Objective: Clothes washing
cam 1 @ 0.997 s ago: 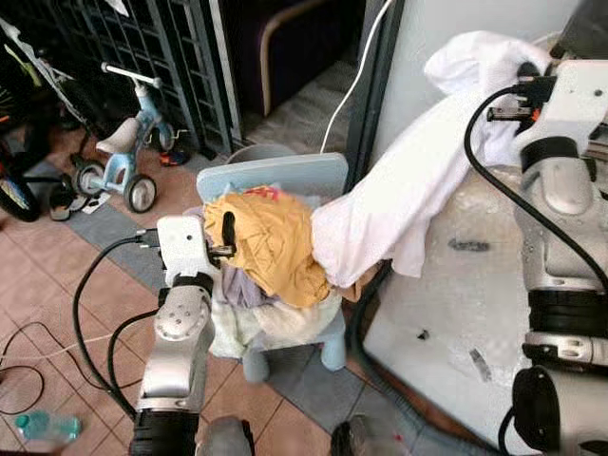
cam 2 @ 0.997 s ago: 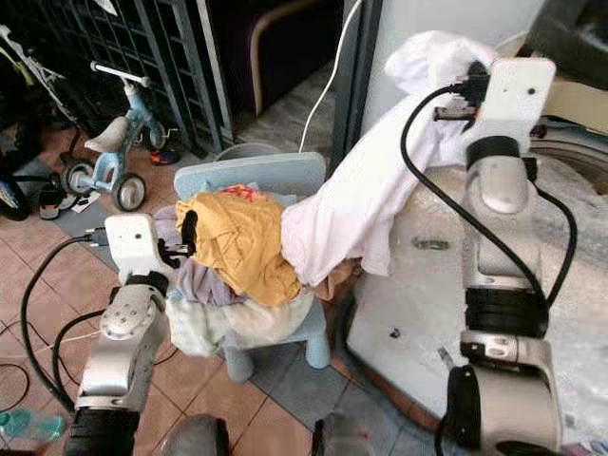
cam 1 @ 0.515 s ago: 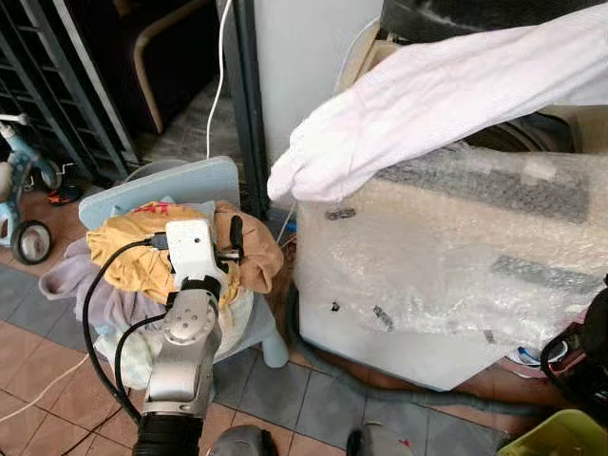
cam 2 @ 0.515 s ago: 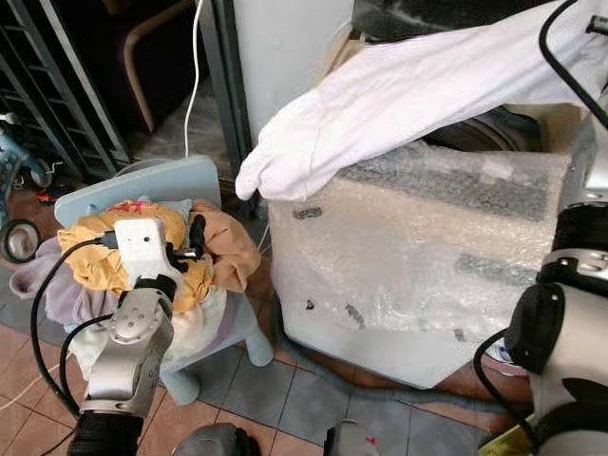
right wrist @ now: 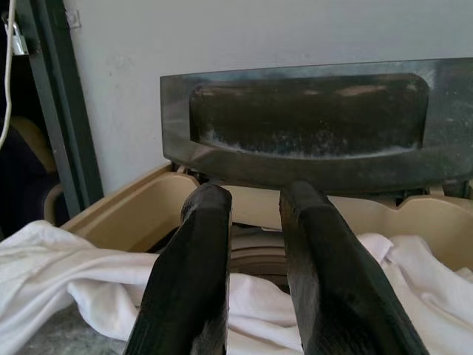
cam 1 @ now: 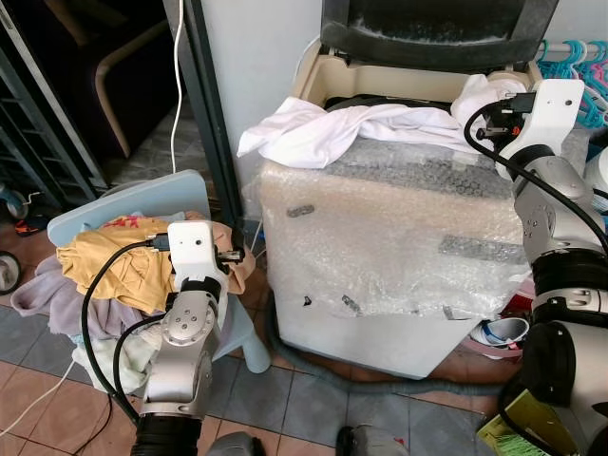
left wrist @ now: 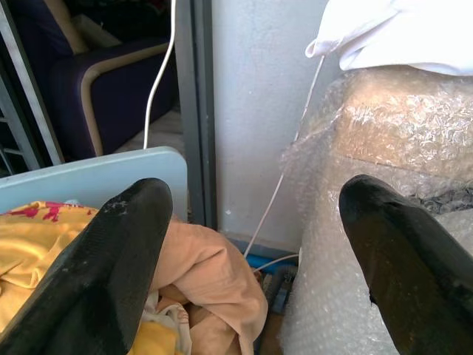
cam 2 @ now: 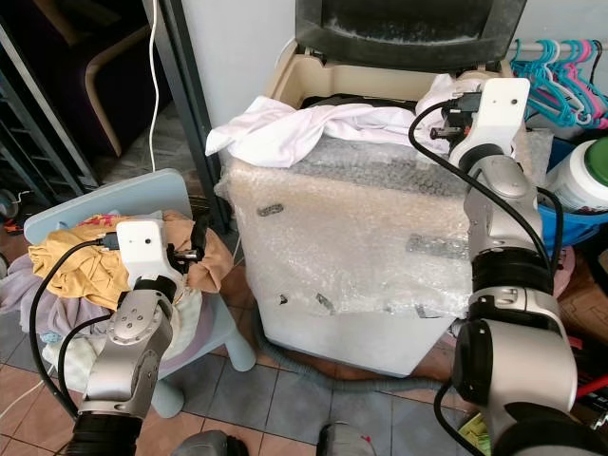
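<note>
A white garment [cam 1: 323,128] lies draped over the front rim of the top-loading washing machine [cam 1: 380,237], which is wrapped in bubble wrap, with its dark lid [cam 1: 427,28] raised. My right gripper [cam 1: 489,109] hovers at the rim's right end over the cloth. Its fingers [right wrist: 199,244] stand a narrow gap apart with nothing between them. My left gripper [cam 1: 233,256] is open wide above the clothes pile, beside a yellow garment [cam 1: 109,266] and a peach one [left wrist: 214,274] on the light blue child's chair [cam 1: 133,204].
A grey hose [cam 1: 313,366] curls on the tiled floor in front of the machine. A dark metal door frame [cam 1: 204,114] and a white cable [cam 1: 176,66] stand between chair and machine. Coloured hangers [cam 2: 560,62] and a white jar [cam 2: 594,176] sit at the right.
The camera has swung right toward the machine. My right arm has come down, and the white garment, held up in the air before, now lies across the machine's top. The left gripper stays by the pile.
</note>
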`<state>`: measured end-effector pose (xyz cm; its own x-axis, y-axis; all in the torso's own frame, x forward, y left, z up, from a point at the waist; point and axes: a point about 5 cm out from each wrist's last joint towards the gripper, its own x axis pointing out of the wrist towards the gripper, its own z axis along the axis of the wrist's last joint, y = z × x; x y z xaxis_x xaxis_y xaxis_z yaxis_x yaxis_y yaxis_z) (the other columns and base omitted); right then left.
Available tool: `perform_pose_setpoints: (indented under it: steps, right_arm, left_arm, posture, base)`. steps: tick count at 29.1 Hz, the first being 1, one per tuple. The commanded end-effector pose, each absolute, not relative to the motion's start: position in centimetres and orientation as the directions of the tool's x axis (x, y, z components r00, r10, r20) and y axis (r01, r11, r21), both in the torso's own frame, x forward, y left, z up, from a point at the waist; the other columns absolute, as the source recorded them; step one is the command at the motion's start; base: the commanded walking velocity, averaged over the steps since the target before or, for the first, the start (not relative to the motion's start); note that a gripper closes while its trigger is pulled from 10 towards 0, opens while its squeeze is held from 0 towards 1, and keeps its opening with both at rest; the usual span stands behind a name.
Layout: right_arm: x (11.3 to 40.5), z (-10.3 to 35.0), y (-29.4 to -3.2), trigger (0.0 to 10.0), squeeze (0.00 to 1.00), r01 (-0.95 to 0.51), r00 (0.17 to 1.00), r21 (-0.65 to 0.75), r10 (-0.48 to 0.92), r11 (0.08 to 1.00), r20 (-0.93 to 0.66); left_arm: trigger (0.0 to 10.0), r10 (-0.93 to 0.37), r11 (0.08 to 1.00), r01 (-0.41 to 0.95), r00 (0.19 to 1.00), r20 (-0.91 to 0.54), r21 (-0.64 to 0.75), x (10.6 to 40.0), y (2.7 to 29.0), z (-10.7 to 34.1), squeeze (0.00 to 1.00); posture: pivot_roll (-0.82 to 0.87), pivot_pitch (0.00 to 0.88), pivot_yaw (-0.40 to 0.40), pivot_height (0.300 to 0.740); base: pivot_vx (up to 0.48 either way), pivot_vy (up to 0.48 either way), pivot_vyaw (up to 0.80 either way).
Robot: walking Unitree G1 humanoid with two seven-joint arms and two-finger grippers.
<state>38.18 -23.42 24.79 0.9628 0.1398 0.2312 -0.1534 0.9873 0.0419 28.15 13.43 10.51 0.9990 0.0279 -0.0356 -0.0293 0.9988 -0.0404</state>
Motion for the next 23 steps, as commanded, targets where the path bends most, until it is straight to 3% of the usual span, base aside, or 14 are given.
perform_pose_setpoints:
  steps: [1, 6, 12, 14, 18, 23]
  right_arm:
    - [37.6, 26.1, -22.9, 10.0, 1.0, -0.269, 0.927, 0.167, 0.208, 0.949, 0.312]
    - [37.2, 26.3, -23.0, 10.0, 1.0, -0.3, 0.915, 0.212, 0.219, 0.93, 0.338]
    - [36.3, 25.3, -22.7, 10.0, 1.0, -0.19, 0.936, 0.006, 0.179, 0.982, 0.304]
    - [35.3, 24.2, -21.6, 10.0, 1.0, -0.155, 0.934, -0.076, 0.171, 0.985, 0.313]
    - [33.7, 22.7, -19.9, 10.0, 1.0, -0.147, 0.932, -0.085, 0.167, 0.985, 0.322]
    - [31.9, 21.1, -16.2, 10.0, 1.0, -0.242, 0.913, -0.108, 0.264, 0.964, 0.311]
  left_arm:
    - [10.0, 0.029, 0.999, -0.031, 0.999, -0.036, -0.034, 28.1, 13.3, 10.6, 0.0]
    - [10.0, 0.027, 0.999, -0.028, 0.999, -0.037, -0.035, 28.0, 13.3, 10.6, 0.0]
    - [10.0, 0.034, 0.999, -0.036, 0.999, -0.037, -0.032, 28.0, 13.6, 10.6, 0.0]
    - [10.0, 0.044, 0.998, -0.046, 0.998, -0.039, -0.041, 28.0, 13.7, 10.6, 0.0]
    - [10.0, 0.053, 0.997, -0.055, 0.998, -0.042, -0.047, 28.0, 13.8, 10.6, 0.0]
    - [10.0, 0.051, 0.997, -0.054, 0.997, -0.059, -0.053, 28.1, 13.7, 10.5, 0.0]
  posture:
    - [-0.03, 0.037, 0.027, 0.74]
    - [-0.03, 0.04, 0.027, 0.74]
    - [-0.03, 0.042, 0.026, 0.74]
    - [-0.03, 0.042, 0.025, 0.74]
    - [-0.03, 0.045, 0.027, 0.74]
    - [-0.04, 0.047, 0.032, 0.74]
  base:
    - [0.0, 0.0, 0.0]
    - [0.0, 0.0, 0.0]
    - [0.0, 0.0, 0.0]
    - [0.0, 0.0, 0.0]
    - [0.0, 0.0, 0.0]
    - [0.0, 0.166, 0.0]
